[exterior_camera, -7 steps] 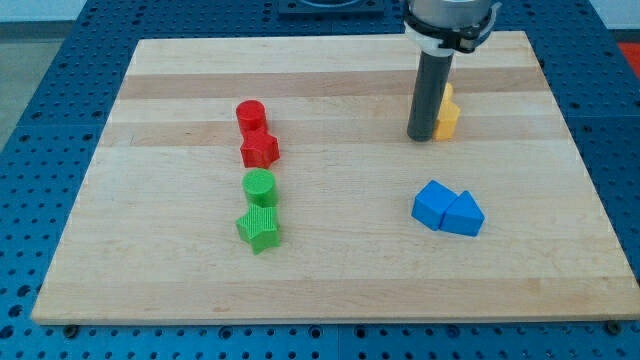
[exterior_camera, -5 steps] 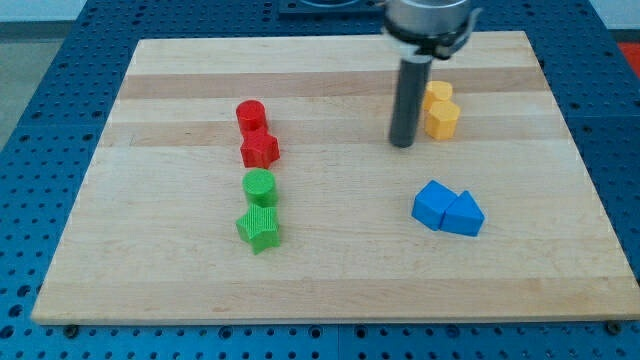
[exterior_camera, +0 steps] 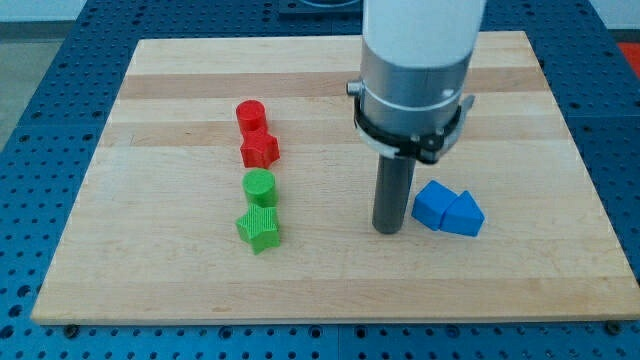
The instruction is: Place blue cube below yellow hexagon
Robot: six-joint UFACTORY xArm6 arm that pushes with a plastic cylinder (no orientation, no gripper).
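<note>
The blue cube (exterior_camera: 431, 205) lies right of the board's middle, touching a blue triangular block (exterior_camera: 464, 214) on its right. My tip (exterior_camera: 387, 230) rests on the board just left of the blue cube, a small gap away. The yellow hexagon and the other yellow block are hidden behind my arm's wide body (exterior_camera: 418, 70), towards the view's top.
A red cylinder (exterior_camera: 250, 115) and a red star-like block (exterior_camera: 260, 150) sit at the left of the middle. Below them are a green cylinder (exterior_camera: 260, 186) and a green star (exterior_camera: 259, 229). The wooden board (exterior_camera: 150, 260) lies on a blue perforated table.
My tip has moved from beside the yellow blocks down and to the left, to just left of the blue cube. The arm now hides the yellow blocks. No block has moved.
</note>
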